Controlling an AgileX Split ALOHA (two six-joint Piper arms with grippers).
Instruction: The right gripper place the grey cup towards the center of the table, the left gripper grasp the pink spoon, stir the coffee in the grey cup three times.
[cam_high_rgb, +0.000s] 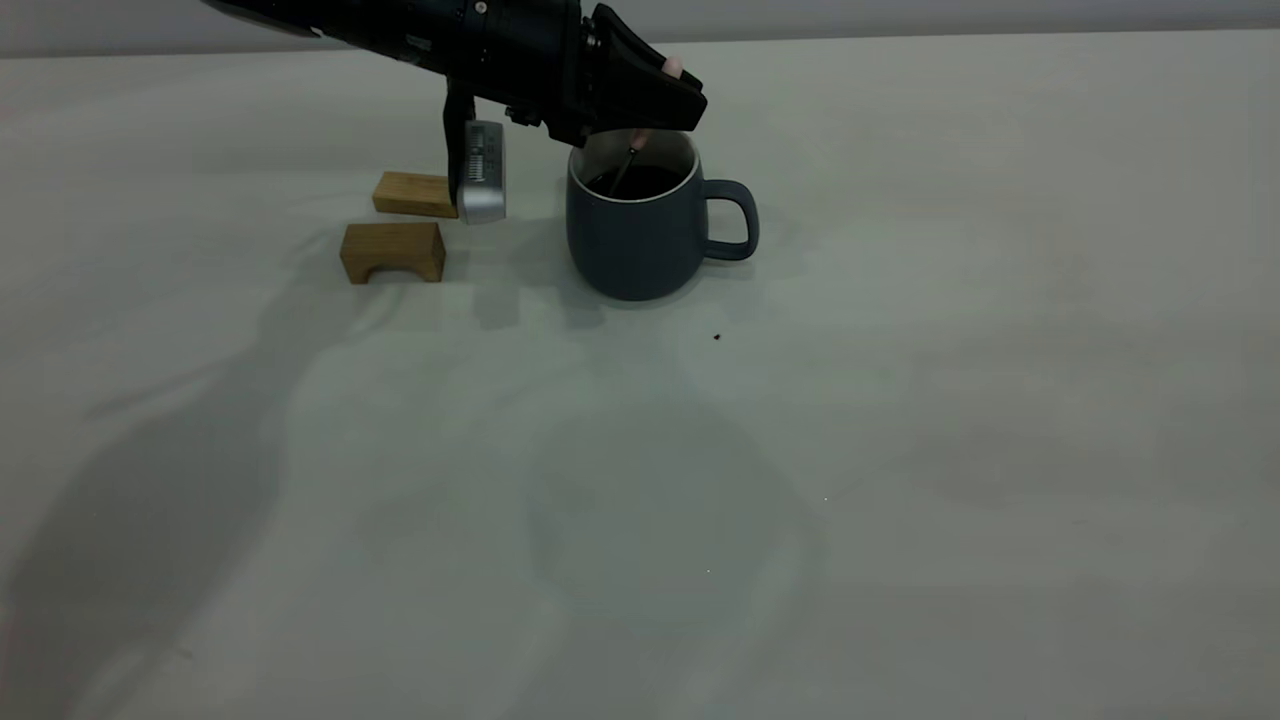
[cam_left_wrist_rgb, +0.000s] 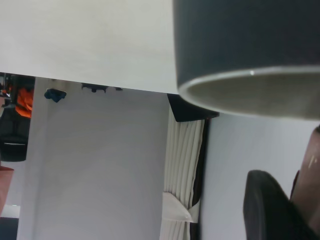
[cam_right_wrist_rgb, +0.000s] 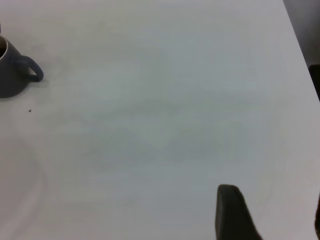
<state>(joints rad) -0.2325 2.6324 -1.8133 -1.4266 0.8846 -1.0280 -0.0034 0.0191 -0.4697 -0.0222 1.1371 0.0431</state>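
The grey cup (cam_high_rgb: 630, 240) stands upright on the table (cam_high_rgb: 900, 450) at centre back, its handle pointing right, with dark coffee (cam_high_rgb: 645, 182) inside. My left gripper (cam_high_rgb: 672, 100) hangs just over the cup's rim, shut on the pink spoon (cam_high_rgb: 673, 66). The spoon's metal neck slants down into the coffee. In the left wrist view the cup (cam_left_wrist_rgb: 240, 45) is close by at the upper right, and the pink handle (cam_left_wrist_rgb: 309, 165) lies against a dark finger (cam_left_wrist_rgb: 265, 205). My right gripper (cam_right_wrist_rgb: 272, 220) is open over bare table, far from the cup (cam_right_wrist_rgb: 10, 75).
Two brown wooden blocks (cam_high_rgb: 393, 252) (cam_high_rgb: 413, 193) lie left of the cup, beside the left arm's silver-grey block (cam_high_rgb: 481, 185). A tiny dark speck (cam_high_rgb: 716, 337) sits in front of the cup. The table edge (cam_right_wrist_rgb: 295, 30) shows in the right wrist view.
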